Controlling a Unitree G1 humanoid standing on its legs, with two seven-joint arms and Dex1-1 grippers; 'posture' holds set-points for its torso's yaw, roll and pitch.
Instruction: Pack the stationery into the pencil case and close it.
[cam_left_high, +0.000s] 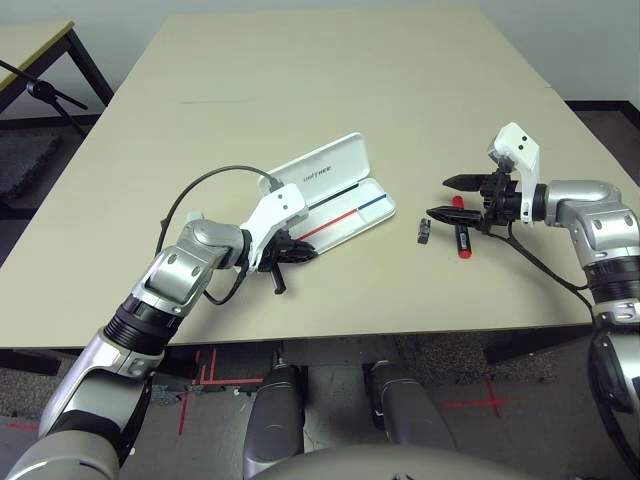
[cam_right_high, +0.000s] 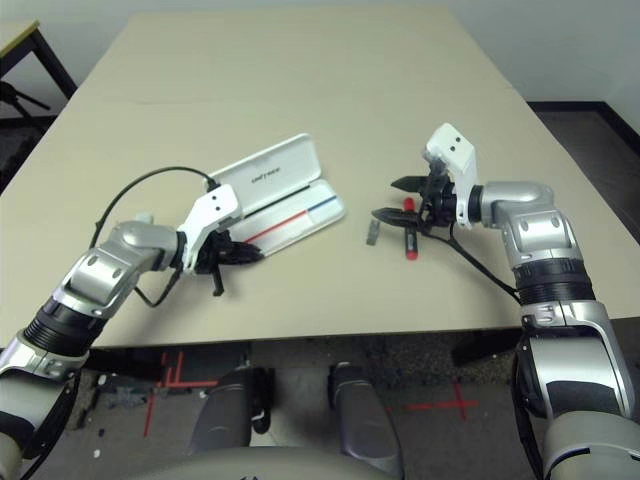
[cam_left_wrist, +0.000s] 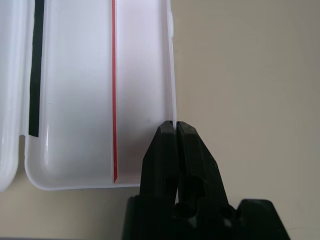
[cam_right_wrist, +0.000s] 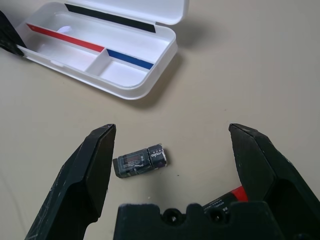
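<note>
- The left gripper (cam_left_wrist: 176, 131) has its two black fingers pressed together on the thin front wall of the pencil case (cam_left_high: 335, 195), pinching the rim near one rounded corner of the tray.
- Just past those fingers, inside the tray, a red stripe (cam_left_wrist: 114, 90) runs along the floor; beyond it a black strip (cam_left_wrist: 35, 70) lies along the hinge side.
- The case lies open on the table (cam_left_high: 300, 70), its lid tilted back and away from the left gripper, a small dark logo on the lid.
- A black cable loops from the left wrist over the table, beside the case.
- The right gripper (cam_right_wrist: 172, 145) hangs above the table with its fingers spread wide, holding nothing.
- Between and beyond its fingertips lies a small black clip-like piece (cam_right_wrist: 140, 161), flat on the table and apart from both fingers.
- Under the base of the right gripper's one finger, the red marker (cam_left_high: 461, 236) lies on the table, a red end toward the robot.
- Farther out from the right gripper, well apart from the clip, sits the open case, showing a red-and-blue stripe and a divider in the tray.
- The green-and-white stick I cannot make out.
</note>
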